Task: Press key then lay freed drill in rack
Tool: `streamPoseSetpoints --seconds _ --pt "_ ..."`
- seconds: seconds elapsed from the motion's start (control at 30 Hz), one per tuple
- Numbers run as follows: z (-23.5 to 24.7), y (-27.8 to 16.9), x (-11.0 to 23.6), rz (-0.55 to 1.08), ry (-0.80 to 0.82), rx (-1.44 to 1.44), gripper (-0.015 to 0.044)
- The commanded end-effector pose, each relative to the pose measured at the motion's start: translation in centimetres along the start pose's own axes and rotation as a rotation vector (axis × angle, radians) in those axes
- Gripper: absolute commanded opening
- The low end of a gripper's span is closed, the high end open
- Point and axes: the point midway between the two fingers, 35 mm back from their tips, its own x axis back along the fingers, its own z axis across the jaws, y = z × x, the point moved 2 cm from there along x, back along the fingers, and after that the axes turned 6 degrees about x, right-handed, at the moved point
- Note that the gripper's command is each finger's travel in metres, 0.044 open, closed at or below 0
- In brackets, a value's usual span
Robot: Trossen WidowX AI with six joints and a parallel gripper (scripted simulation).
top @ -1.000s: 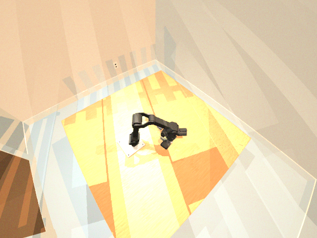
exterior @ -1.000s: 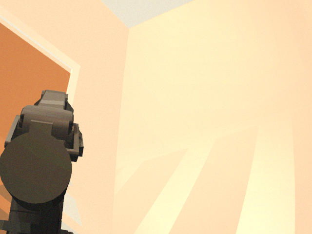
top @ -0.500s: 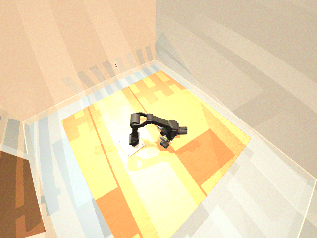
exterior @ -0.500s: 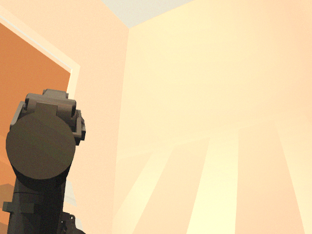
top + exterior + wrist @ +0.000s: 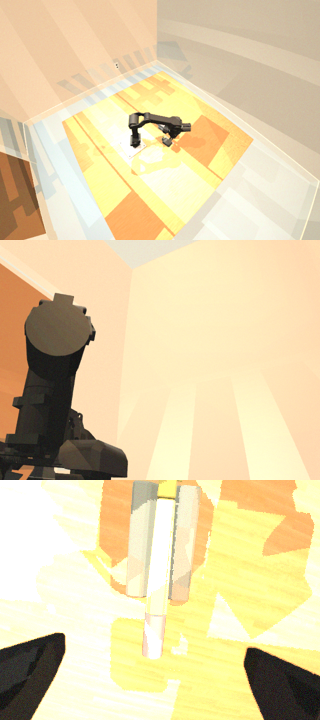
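Wrist view, drill (image 5: pixel 159 565) lying between rack (image 5: pixel 140 540) bars, tool (image 5: pixel 155 672) spread wide, released

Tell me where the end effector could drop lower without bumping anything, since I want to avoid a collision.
In the wrist view, bare floor lies either side of the drill, between it and each finger, and below its tip. The open end effector holds nothing. The middle is crowded: the drill lies between the two rack bars.
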Motion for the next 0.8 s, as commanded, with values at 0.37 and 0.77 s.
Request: streamPoseSetpoints --seconds 0.37,0.77 --pt "-11.4 10.6 2.8 0.332 -0.256 0.150 0.0440" --pt "-15.3 24.7 7.0 0.350 -0.699 0.187 0.0440"
